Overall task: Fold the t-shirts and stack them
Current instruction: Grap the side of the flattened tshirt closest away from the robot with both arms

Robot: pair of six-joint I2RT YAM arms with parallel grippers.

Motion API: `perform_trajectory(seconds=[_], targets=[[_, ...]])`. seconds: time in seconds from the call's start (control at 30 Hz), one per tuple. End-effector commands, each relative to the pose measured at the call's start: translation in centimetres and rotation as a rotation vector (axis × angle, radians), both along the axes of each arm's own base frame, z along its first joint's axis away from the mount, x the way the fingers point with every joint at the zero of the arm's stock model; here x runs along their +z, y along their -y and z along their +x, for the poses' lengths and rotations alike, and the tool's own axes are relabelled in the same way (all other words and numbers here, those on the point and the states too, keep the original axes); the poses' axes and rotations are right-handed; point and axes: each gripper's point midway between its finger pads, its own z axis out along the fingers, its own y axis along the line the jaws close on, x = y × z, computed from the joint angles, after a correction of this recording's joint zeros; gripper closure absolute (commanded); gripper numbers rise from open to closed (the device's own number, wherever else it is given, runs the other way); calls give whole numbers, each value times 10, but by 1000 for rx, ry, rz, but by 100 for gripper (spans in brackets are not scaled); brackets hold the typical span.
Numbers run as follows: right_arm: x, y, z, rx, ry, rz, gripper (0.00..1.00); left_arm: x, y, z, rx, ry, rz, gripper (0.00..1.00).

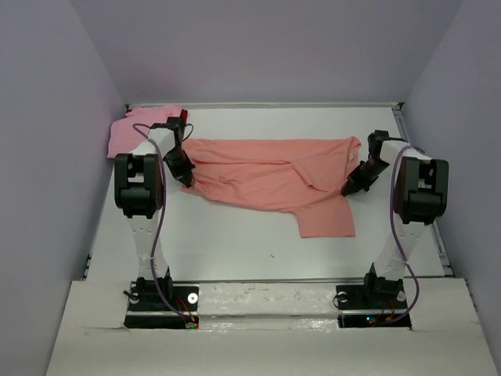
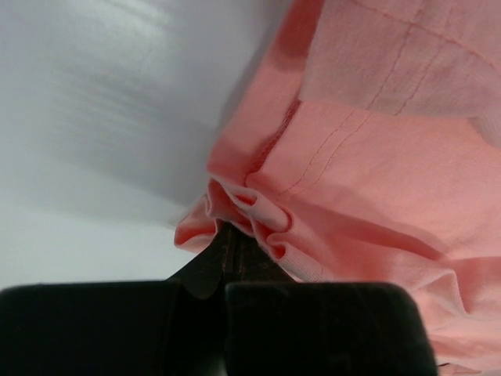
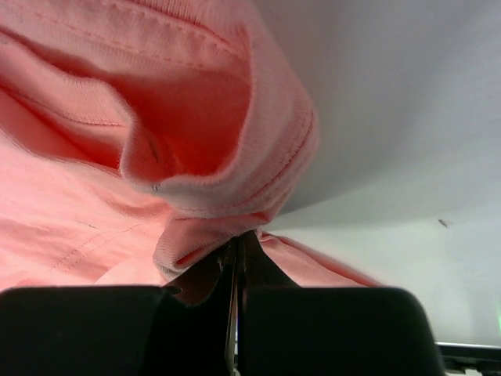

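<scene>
From above, the salmon-orange cotton t-shirt lies spread and rumpled across the middle of the white table, its long axis running from 9 to 3 o'clock. The left gripper sits at its 9 o'clock end and the right gripper at its 3 o'clock end, so each arm has the end nearer to it. A lighter pink t-shirt lies folded in the table's 10 o'clock corner, with a scrap of dark red cloth just beside it.

On the left wrist, the left gripper is closed, with a gathered edge of the salmon-orange cotton t-shirt pinched at its tips; the cloth fans away toward 2 o'clock.

On the right wrist, the right gripper is likewise clamped tight on a bunched, stitched hem of the salmon-orange cotton t-shirt, which billows toward 11 o'clock.
</scene>
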Motion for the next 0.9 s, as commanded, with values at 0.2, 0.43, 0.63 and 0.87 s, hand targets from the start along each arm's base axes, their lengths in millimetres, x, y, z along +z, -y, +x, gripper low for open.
perform_trajectory(seconds=[0.2,0.43,0.63,0.87], targets=[[-22,28,62,-9,125,-121,100,-13,-6,56,-4,80,36,100],[-18,24,65,6,151,-96,100,-10,-4,61,-15,95,23,100],[13,22,55,33,221,-104,53,5,0,44,-22,119,-2,100],[51,23,23,50,231,-134,35,20,4,31,-37,136,-30,100]])
